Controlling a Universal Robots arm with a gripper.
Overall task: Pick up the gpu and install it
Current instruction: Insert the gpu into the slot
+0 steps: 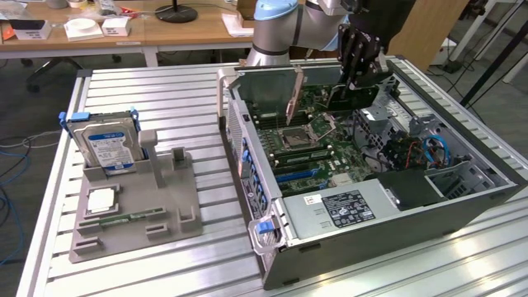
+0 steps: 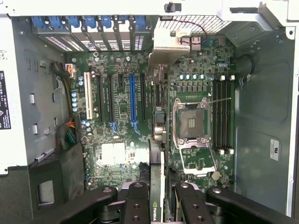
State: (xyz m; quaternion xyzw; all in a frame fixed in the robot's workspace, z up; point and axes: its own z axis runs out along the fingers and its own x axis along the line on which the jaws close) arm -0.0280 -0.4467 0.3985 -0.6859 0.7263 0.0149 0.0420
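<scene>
The gpu hangs on edge over the far end of the open computer case, just above the motherboard, with its silver end bracket toward the exterior view's left. My gripper comes down from above and is shut on the card's upper edge. In the wrist view the gpu shows edge-on between the black fingers, running over the board between the blue expansion slot and the CPU socket. Whether the card touches a slot I cannot tell.
A grey holder on the slatted table at the exterior view's left carries an upright hard drive, a memory stick and a processor chip. Case walls, cables and the power supply surround the board.
</scene>
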